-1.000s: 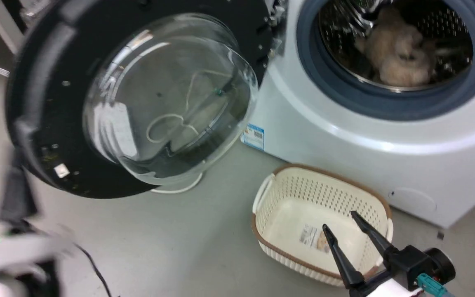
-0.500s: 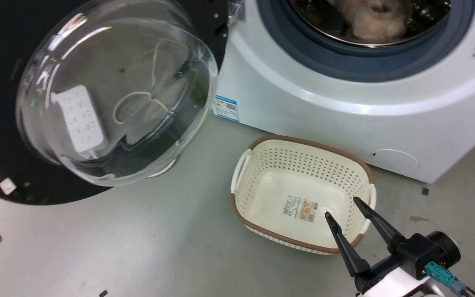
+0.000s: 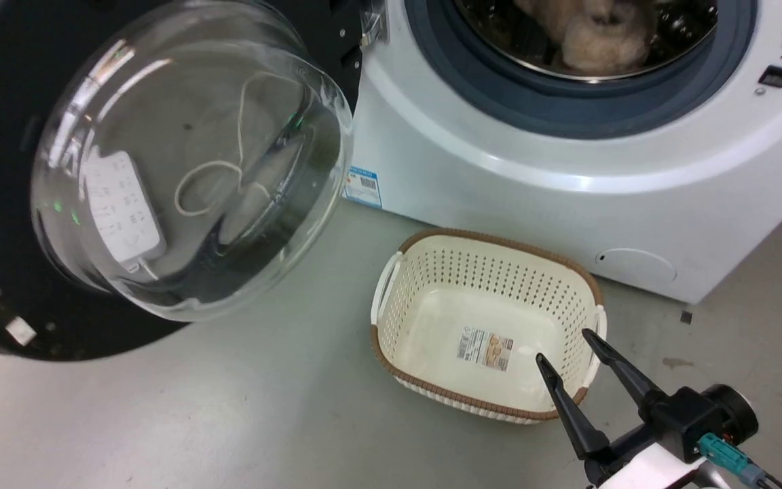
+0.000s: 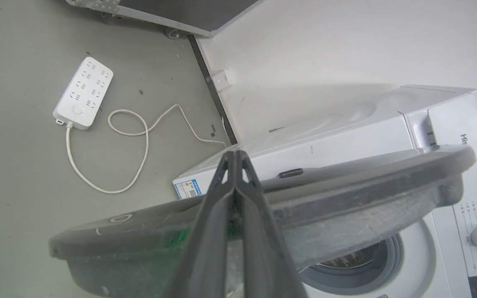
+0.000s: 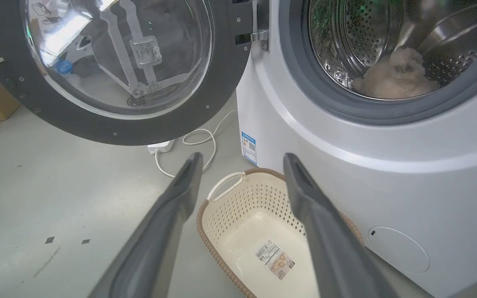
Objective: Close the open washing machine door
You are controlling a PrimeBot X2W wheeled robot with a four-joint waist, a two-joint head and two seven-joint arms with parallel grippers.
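step: washing machine door (image 3: 160, 170) wide open | left gripper (image 4: 235, 155) fingers pressed together at its rim, right gripper (image 3: 562, 344) fingers spread, both empty | next: push door toward washer (image 3: 499, 176)

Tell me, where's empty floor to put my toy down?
Bare floor lies between the washing machine door and the basket. Crowded: the basket sits close to the washer, and a power strip lies beyond the door.

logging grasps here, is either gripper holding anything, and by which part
Nothing is held. The left gripper is shut and empty, fingers across the rim of the washing machine door; the right gripper hangs open above the basket.
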